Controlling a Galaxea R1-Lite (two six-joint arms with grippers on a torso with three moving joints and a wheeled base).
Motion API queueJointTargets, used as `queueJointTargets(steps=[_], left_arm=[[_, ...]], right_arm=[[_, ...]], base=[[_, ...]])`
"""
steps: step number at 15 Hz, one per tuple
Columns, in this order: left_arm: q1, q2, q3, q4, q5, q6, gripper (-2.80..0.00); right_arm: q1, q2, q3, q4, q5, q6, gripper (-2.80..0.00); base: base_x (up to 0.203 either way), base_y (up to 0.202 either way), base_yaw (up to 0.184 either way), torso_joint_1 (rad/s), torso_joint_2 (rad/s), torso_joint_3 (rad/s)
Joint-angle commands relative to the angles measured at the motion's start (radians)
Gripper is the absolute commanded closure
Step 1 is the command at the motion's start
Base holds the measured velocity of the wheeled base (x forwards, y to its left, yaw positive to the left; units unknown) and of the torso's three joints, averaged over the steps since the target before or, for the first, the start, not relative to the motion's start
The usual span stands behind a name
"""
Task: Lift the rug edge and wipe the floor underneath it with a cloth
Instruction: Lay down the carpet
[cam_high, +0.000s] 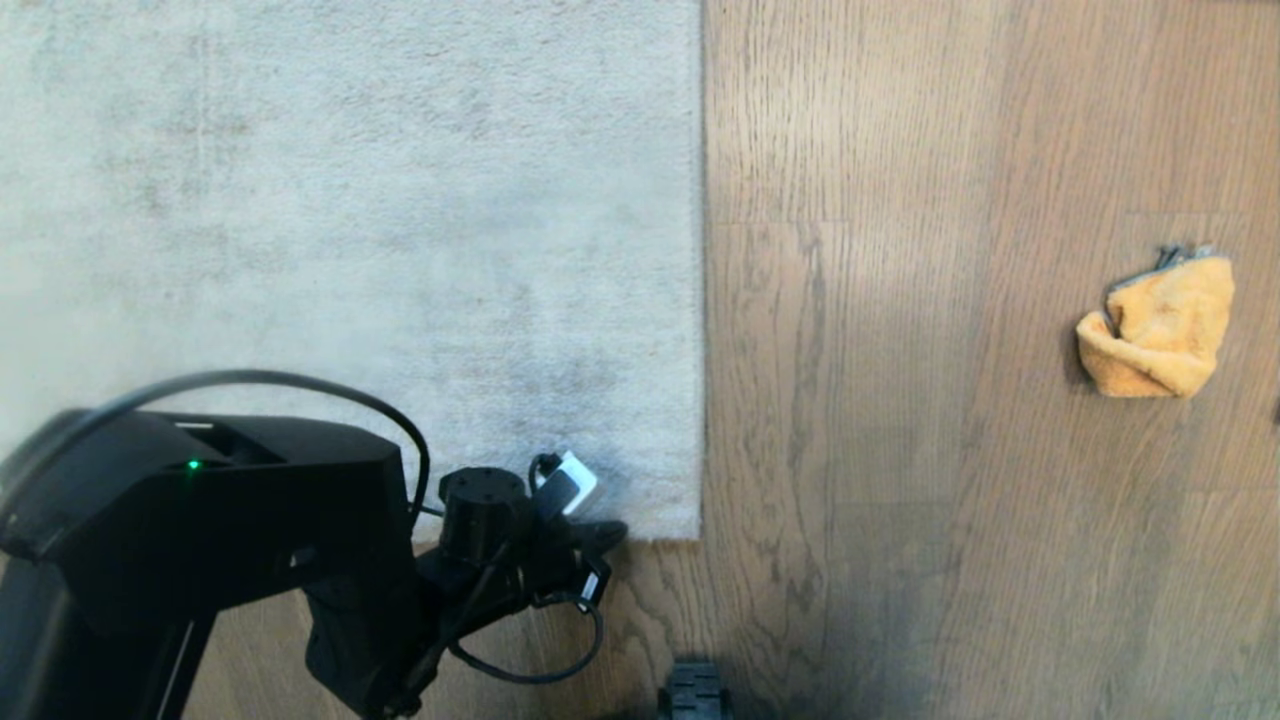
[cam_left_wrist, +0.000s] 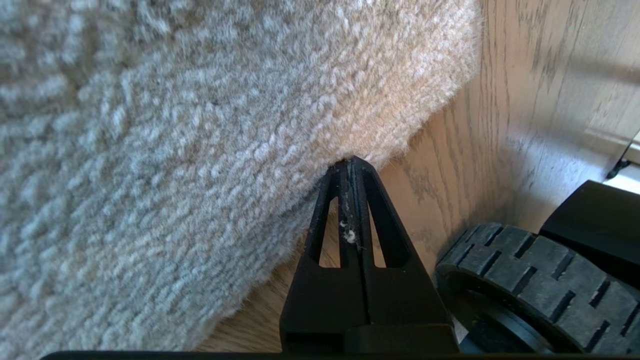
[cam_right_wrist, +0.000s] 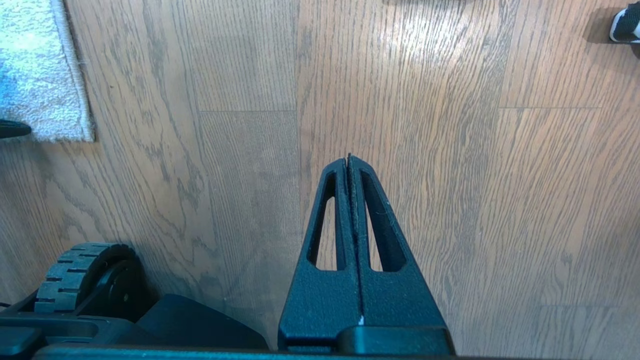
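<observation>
Where rug (cam_high: 350, 250) ends, wood-grain floor (cam_high: 900, 450), cloth (cam_high: 1157, 325)

You are looking at the rug (cam_high: 350, 250) lying on the floor (cam_high: 900, 500) to the left, its edge (cam_high: 701, 300) running straight away from you; the cloth (cam_high: 1157, 325) is sitting far right, well apart.

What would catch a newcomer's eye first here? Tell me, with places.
The large pale grey rug fills the head view's left side, its straight edge meeting the brown wood-grain floor. The orange-yellow cloth lies crumpled alone on the floor far right. The black left claw, shut, sits at the rug's near corner; the right claw, shut, hangs over bare floor.
</observation>
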Motion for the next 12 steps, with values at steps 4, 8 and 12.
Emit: queueJointTargets(steps=[4, 8, 12], left_arm=[[0.010, -0.004, -0.031, -0.030, 0.024, 0.000, 0.00], [0.007, -0.023, -0.029, -0.061, 0.037, -0.043, 0.00], [0.000, -0.056, -0.031, -0.059, 0.038, -0.062, 0.00]], right_arm=[[0.000, 0.002, 0.000, -0.001, 0.000, -0.001, 0.00], [0.000, 0.002, 0.000, -0.001, 0.000, -0.001, 0.00], [0.000, 0.002, 0.000, -0.001, 0.002, -0.001, 0.00]], base=[[0.000, 0.000, 0.000, 0.000, 0.00, 0.000], [0.000, 0.000, 0.000, 0.000, 0.00, 0.000], [0.000, 0.000, 0.000, 0.000, 0.00, 0.000]])
